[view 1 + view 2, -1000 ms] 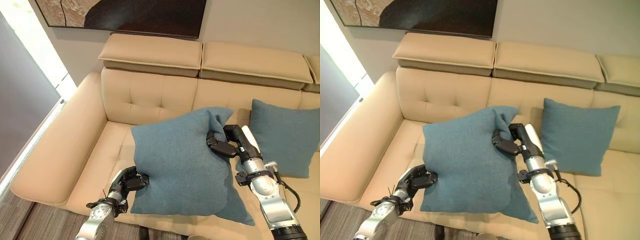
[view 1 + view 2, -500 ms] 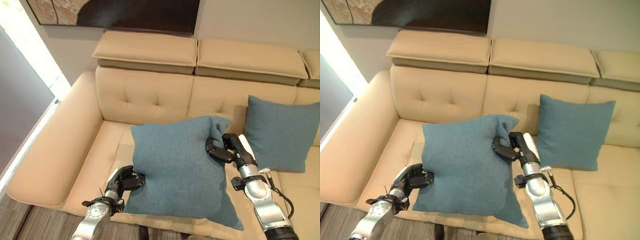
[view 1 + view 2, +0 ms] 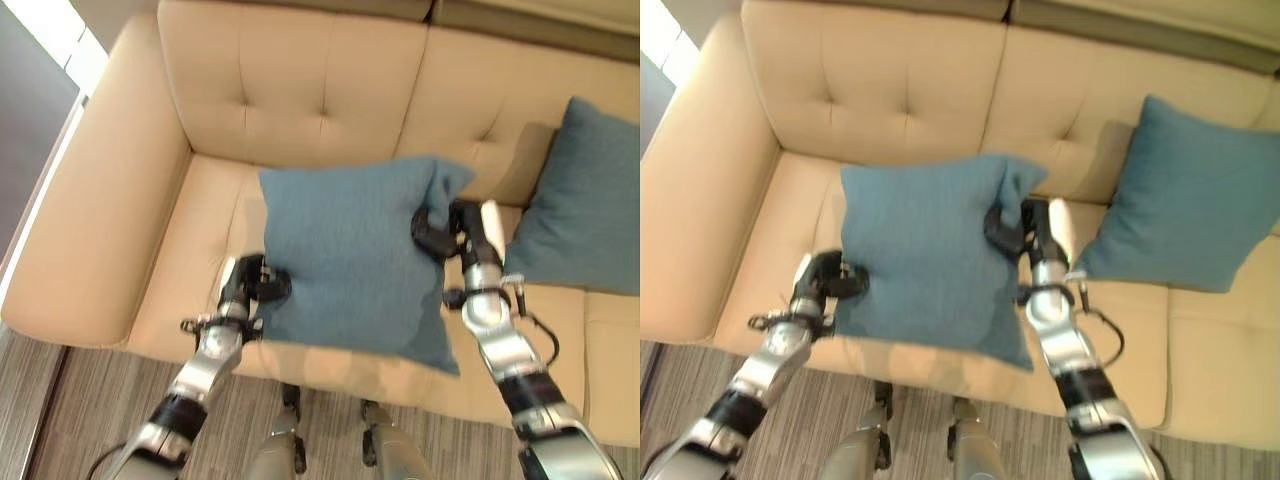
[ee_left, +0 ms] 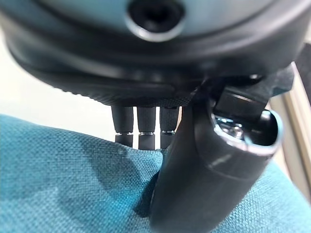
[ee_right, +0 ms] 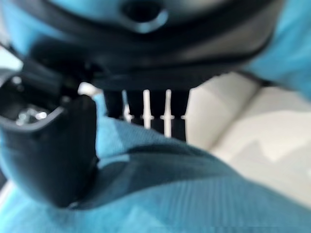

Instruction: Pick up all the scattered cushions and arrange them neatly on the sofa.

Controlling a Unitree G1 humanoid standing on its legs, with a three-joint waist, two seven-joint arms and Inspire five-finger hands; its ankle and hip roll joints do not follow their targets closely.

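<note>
Here, nearest to us, we see a strip of grey wood-grain floor [image 3: 60, 420] running along the front of a cream leather sofa [image 3: 120, 200]. Just above that front edge we hold a large square teal fabric cushion [image 3: 350, 250] between our two hands, over the left seat of the sofa, its lower right corner stopping short of the seat's front edge.

Our left hand [image 3: 252, 283] grips the cushion's lower left edge: in the left wrist view the thumb [image 4: 204, 170] presses down on the teal weave while the fingers [image 4: 138, 128] curl behind the fabric, so the cloth is pinched between them. Our right hand [image 3: 445, 228] clamps the cushion's upper right edge, just below its bunched top corner; in the right wrist view the thumb [image 5: 53, 150] lies on the near face of the cloth and the fingers [image 5: 146, 114] reach over the far side, pinching it too.

Farther back and to the right, a second teal square cushion [image 3: 585, 200] stands propped against the tufted backrest [image 3: 300, 85] on the next seat, apart from the one we hold. On the far left, the sofa's broad rounded armrest [image 3: 95, 220] runs back beside the seat.
</note>
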